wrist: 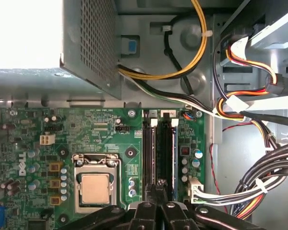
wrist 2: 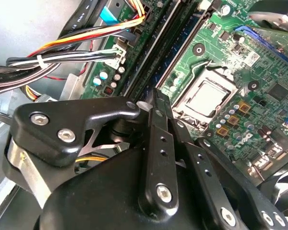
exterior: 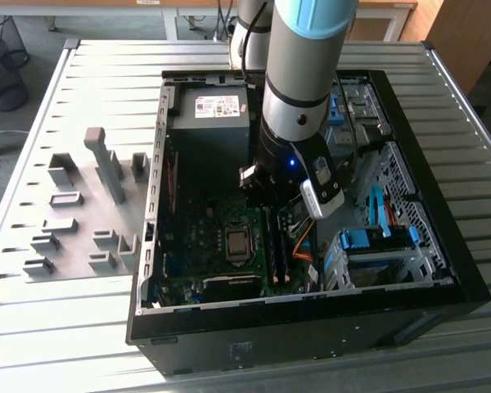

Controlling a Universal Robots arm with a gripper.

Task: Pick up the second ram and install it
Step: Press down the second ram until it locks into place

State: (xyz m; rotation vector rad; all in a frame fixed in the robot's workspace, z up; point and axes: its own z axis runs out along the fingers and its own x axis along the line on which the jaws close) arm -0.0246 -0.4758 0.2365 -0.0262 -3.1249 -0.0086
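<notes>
My hand sat pinched narrow, holding nothing I could see, right over the second ram seated beside the CPU socket; prob light, stiff, fragile, best gripped by long edges, not chips.

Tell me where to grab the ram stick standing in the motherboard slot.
On the ram stick, probably the long top edge, pinched across its flat faces from straight above: it stands on edge in its slot, leaving only that edge free.
</notes>
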